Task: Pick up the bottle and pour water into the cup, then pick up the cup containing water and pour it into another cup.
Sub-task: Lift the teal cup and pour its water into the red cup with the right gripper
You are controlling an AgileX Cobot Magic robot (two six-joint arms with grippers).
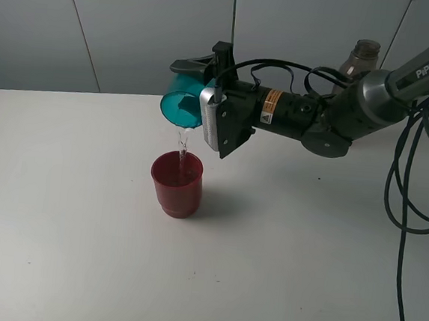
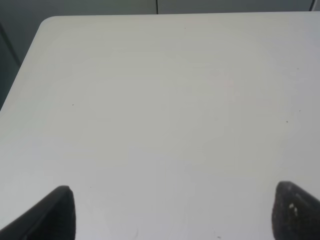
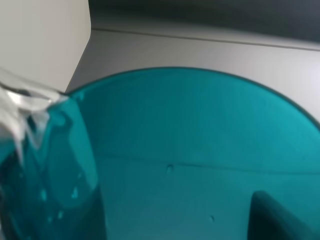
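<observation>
**Exterior high: teal cup tipped over red cup, water falling**

Exterior high view has the action right in the middle of the table (image 1: 56,252). Nearest to us, directly below the right gripper (image 1: 205,92), stands the dark red cup (image 1: 176,184), upright on the white surface, mouth open to the stream. A thin, broken thread of water (image 1: 182,144) drops from the teal cup's lip straight into it.

Up above, the right gripper is clamped on the teal cup (image 1: 180,103), one finger over it and one under, holding it on its side with the mouth turned toward the camera and slightly down. Teal cup and red cup are apart, joined only by the water.

Right wrist view is filled with teal plastic (image 3: 190,150), water (image 3: 20,107) curling over the rim at one edge.

Farther back, behind the right arm (image 1: 354,105), the grey-brown bottle (image 1: 359,59) stands upright near the wall, well apart from the gripper.

Left wrist view: the left gripper (image 2: 172,212) hangs over bare table (image 2: 165,100), its two dark fingertips (image 2: 57,212) spread wide, nothing between them.
</observation>
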